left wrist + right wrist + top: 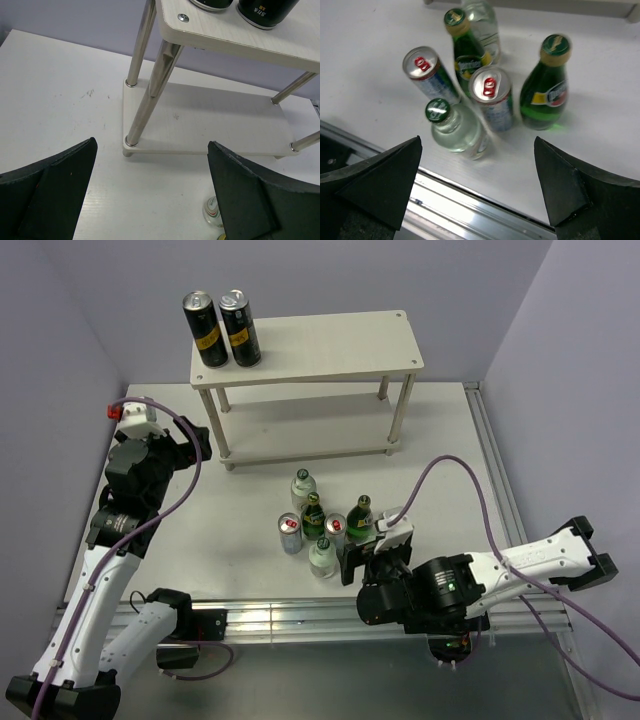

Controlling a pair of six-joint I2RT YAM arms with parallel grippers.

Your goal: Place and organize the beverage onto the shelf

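Right wrist view: right tool [477, 150] gapes empty just beside clustered green bottles [547, 90], clear bottles [455, 132] and silver cans [490, 95]; left tool [152, 146], likewise spread, faces the shelf [210, 120].

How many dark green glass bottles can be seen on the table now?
2. One dark green glass bottle stands in the middle of the cluster of drinks; the other green bottle stands at its right edge. None seems hidden.

Matt pale wood-look shelf [220, 120], shiny metal legs [150, 95], glossy green glass bottles [546, 100], silver metal cans [490, 87], matt white table [60, 100].
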